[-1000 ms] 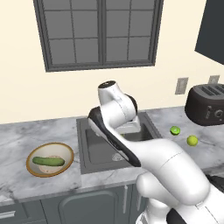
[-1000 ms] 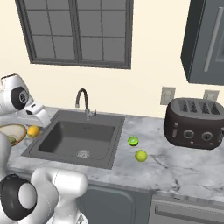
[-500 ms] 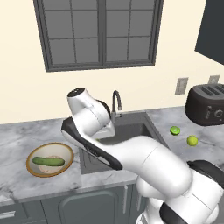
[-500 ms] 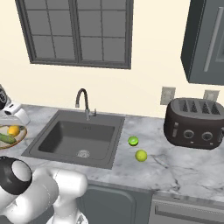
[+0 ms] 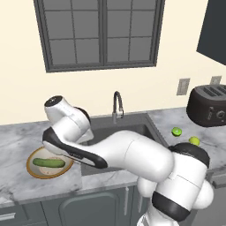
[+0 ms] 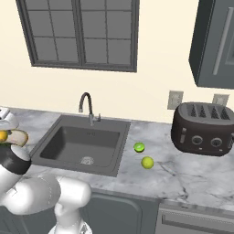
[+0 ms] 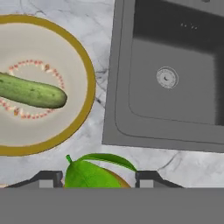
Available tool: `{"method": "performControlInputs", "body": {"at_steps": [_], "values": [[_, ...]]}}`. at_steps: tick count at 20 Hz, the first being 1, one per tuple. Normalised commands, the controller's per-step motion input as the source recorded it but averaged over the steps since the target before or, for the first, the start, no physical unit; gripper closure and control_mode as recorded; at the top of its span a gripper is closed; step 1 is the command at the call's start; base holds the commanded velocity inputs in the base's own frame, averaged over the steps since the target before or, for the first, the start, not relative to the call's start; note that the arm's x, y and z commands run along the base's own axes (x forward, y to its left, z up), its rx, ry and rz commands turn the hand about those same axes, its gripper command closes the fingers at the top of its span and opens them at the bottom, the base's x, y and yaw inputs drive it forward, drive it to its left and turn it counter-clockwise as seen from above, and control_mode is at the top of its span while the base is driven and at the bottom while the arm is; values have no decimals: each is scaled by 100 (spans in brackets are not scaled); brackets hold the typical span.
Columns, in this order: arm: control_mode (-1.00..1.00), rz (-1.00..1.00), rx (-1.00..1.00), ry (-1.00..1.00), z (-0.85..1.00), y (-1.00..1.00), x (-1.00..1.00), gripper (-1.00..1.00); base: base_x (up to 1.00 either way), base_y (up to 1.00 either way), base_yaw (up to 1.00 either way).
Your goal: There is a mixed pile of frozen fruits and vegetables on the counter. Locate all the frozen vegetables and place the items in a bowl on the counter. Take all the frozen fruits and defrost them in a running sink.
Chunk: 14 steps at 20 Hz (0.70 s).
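Inside the bowl [image 7: 83, 65] the cucumber [image 7: 30, 91] lies crosswise (pincer [image 7: 97, 178] clasps the leafy orange item [image 7: 94, 175]).

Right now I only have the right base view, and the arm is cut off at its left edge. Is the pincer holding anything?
Observer: Yes. In the hand view the pincer is shut on the orange item, which has a green leaf on top.
Operator: Is it over the bowl?
Observer: Not quite. The hand view shows bare counter just beyond the item, with the bowl off to one side of it.
Operator: Anything in the bowl already?
Observer: The cucumber lies across the middle of it.
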Motion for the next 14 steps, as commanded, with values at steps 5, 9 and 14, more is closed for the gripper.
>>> {"method": "performControlInputs", "body": {"at_steps": [5, 9, 14], "values": [[-100, 29, 11, 4, -15, 41, 44, 100, 0, 0, 0], [-100, 20, 10, -1, -25, 49, 29, 100, 0, 0, 0], [-100, 12, 6, -3, -29, 39, 1, 100, 0, 0, 0]]}}
